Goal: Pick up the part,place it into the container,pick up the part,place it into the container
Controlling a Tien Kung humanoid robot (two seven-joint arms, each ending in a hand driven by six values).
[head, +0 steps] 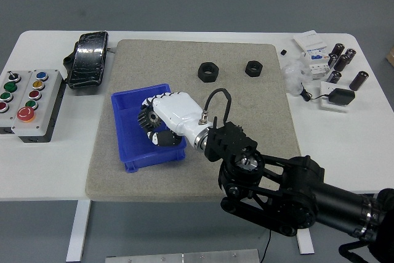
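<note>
Head view: the robot's right hand (161, 121), white with black fingertips, grips a black toothed gear (147, 118) over the blue container (126, 121), which sits left of centre on a grey mat (246, 133). 2 black nuts (207, 71) lie far on the mat. A button box (28, 104) sits left on the white worktop (360, 140).

The container (130, 121) looks like glossy blue plastic, sitting on a rough, matt grey felt-like mat (184, 60). The right hand (165, 119) has a smooth, shiny white shell; the toothed gear (146, 117) it holds is dull black. The table (37, 170) is smooth white, the two nuts (208, 71) matt black.
</note>
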